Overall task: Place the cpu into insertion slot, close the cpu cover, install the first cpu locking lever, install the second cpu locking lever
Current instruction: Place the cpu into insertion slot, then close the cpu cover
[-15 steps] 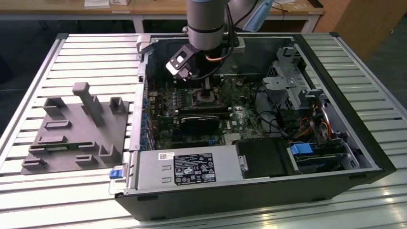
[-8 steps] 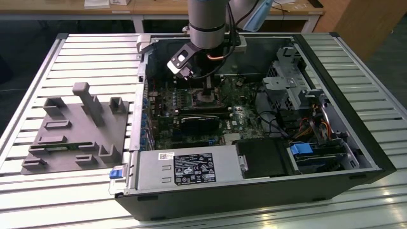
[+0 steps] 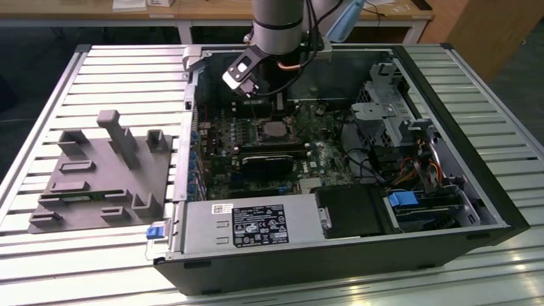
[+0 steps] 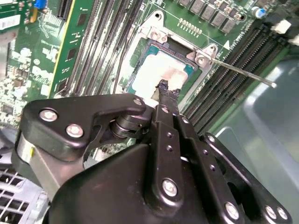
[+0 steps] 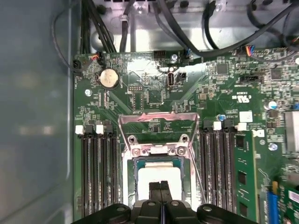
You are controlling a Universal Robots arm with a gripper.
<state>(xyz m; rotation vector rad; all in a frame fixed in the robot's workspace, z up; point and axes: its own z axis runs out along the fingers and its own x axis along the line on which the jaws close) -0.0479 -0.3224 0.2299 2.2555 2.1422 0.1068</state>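
We see the small square silvery-beige cpu (image 5: pixel 149 173) seated in the silver-rimmed square insertion slot (image 5: pixel 131 177) mid-way across the green motherboard (image 5: pixel 154 93), inside the open black computer case (image 3: pixel 340 268). In both wrist views the black gripper (image 5: pixel 161 185) hangs just over the cpu, fingers pressed together and holding nothing. The first wrist view shows the thin silvery cpu cover (image 5: pixel 159 116) swung up off the slot. The second wrist view shows a thin metal lever rod (image 4: pixel 243 72) jutting past the slot's corner.

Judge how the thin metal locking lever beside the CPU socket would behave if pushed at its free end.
The locking lever is a long, thin metal rod, so it would probably flex springily rather than stay rigid. Anchored at the insertion slot rim, it likely swings instead of sliding. Its smooth, shiny surface looks slippery to push.
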